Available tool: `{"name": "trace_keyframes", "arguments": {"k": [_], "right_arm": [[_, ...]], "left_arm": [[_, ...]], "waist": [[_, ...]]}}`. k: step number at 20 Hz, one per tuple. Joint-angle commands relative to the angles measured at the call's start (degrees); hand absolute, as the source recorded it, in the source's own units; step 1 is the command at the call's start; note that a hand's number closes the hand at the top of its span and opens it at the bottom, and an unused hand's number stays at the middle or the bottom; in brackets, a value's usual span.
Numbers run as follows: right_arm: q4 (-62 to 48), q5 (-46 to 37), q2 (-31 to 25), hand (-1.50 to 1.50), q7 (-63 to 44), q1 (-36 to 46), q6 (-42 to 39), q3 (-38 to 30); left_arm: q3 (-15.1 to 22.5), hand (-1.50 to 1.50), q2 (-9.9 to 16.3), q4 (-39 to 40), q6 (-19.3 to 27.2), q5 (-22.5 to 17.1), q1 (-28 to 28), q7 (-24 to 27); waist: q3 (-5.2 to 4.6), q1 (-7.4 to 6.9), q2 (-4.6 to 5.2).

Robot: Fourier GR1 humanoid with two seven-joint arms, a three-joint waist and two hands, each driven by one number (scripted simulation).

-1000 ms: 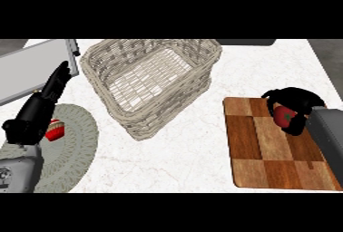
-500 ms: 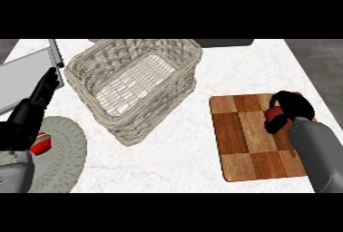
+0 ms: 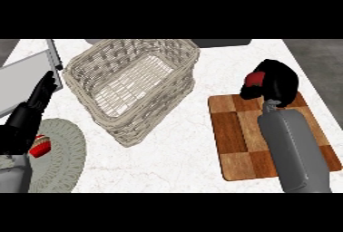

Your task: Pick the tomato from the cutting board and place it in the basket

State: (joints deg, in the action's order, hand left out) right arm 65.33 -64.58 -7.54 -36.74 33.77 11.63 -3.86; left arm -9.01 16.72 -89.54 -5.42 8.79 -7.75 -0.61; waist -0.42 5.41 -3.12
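- Right robot hand (image 3: pixel 273 84) has its fingers curled round the tomato (image 3: pixel 254 79); only a red patch shows at the hand's left side, the rest is hidden.
- Hand and tomato sit over the far edge of the cutting board (image 3: pixel 240 136), partly over the white worktop (image 3: pixel 181 149) beyond the board's far-left corner. Judged lifted clear of the board, though the steep view does not show height.
- So pick looks done: tomato is in hand, not lying on the board.
- Basket (image 3: pixel 171 56) is to the left of the hand, apart from it, and nothing shows inside but the weave. Placement not yet done.
- Left to do, as a judgement: carry left over the basket's near-right rim, lower, release.
- Risk: the basket stands skewed to the board, with tall walls; the hand needs to clear the rim before lowering.
- Left robot hand (image 3: pixel 30 113) is at the left edge, fingers straight, holding nothing, resting.
- Beside it is a grey woven mat (image 3: pixel 67 158) with a small red item (image 3: pixel 40 146) on it; cannot tell what it is. Not part of the task.
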Motion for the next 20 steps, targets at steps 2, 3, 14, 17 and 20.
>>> {"name": "trace_keyframes", "arguments": {"k": [2, 3, 14, 17, 20], "right_arm": [[17.2, -2.31, 7.24, 1.5, -8.83, 4.39, 4.59, 4.04], [20.58, -3.67, 7.31, 1.5, -11.37, 4.76, 2.82, 6.01], [29.39, -1.81, 7.52, 1.5, -40.14, 31.54, -18.13, 17.78], [20.93, 2.61, 7.52, 1.5, -39.22, 37.46, -18.09, 13.18], [11.72, 4.64, 7.52, 1.5, -37.83, 43.61, -14.35, 10.56]], "left_arm": [[-0.12, 0.0, 0.56, -0.59, -0.6, -0.45, -1.69, -1.25], [0.81, 0.0, -0.19, -1.25, -1.16, -0.62, -0.06, 0.17], [3.68, 0.0, -2.55, -0.14, -1.04, 0.5, -2.79, 1.86], [3.48, 0.0, -0.99, -0.66, -2.74, 0.19, -3.12, 1.02], [5.51, 0.0, -3.7, -1.62, -0.59, 1.59, -4.63, -1.09]], "waist": [[0.2, -0.97, 0.48], [0.18, -1.77, 0.68], [0.28, -6.28, 2.8], [0.29, -7.06, 3.01], [0.29, -7.78, 3.26]]}}
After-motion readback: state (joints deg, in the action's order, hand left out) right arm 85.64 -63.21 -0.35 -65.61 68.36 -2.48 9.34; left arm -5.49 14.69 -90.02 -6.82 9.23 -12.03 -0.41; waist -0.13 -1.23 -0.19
